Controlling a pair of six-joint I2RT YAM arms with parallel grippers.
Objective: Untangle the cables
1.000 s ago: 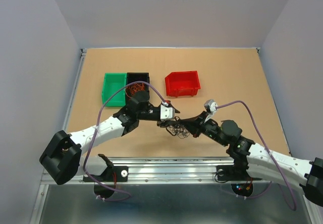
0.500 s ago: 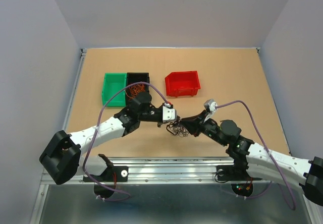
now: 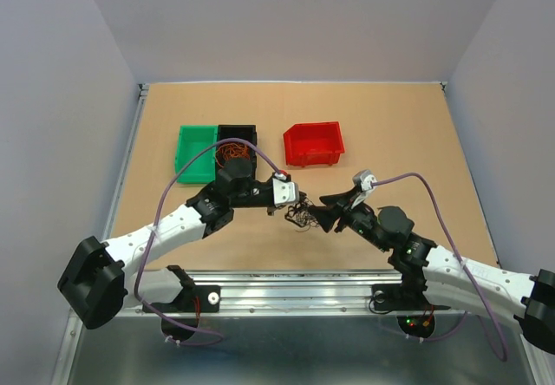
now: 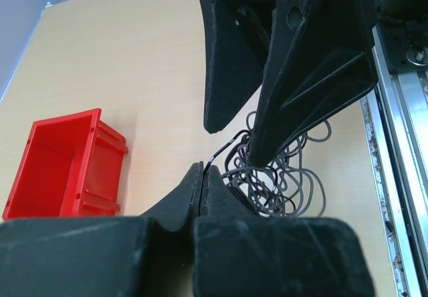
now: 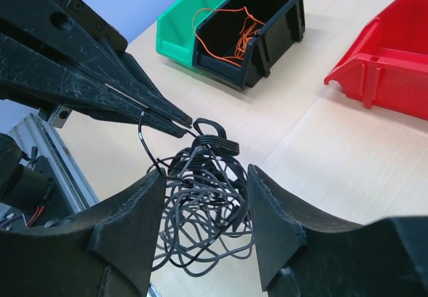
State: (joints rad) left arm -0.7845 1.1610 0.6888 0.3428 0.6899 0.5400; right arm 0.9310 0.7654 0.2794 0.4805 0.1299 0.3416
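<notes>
The cables [image 3: 303, 218] form a dark grey and black tangle hanging above the table between both arms. My left gripper [image 3: 293, 204] is shut on one thin black strand at the tangle's top; in the left wrist view the strand leaves its closed tips [image 4: 202, 170] towards the bundle [image 4: 284, 190]. My right gripper [image 5: 206, 174] is open, one finger on each side of the cables [image 5: 200, 217], not pinching them. The left gripper's tip [image 5: 182, 124] shows beyond it. More orange cables [image 3: 232, 153] lie in the black bin.
A green bin [image 3: 195, 153] and a black bin [image 3: 237, 131] stand side by side at the back left. Right of them stands a red bin [image 3: 314, 145]. An aluminium rail [image 3: 286, 281] runs along the near table edge.
My left gripper has shut on a black strand and drawn back a little to the left. My right gripper has opened and let go of the tangle.
</notes>
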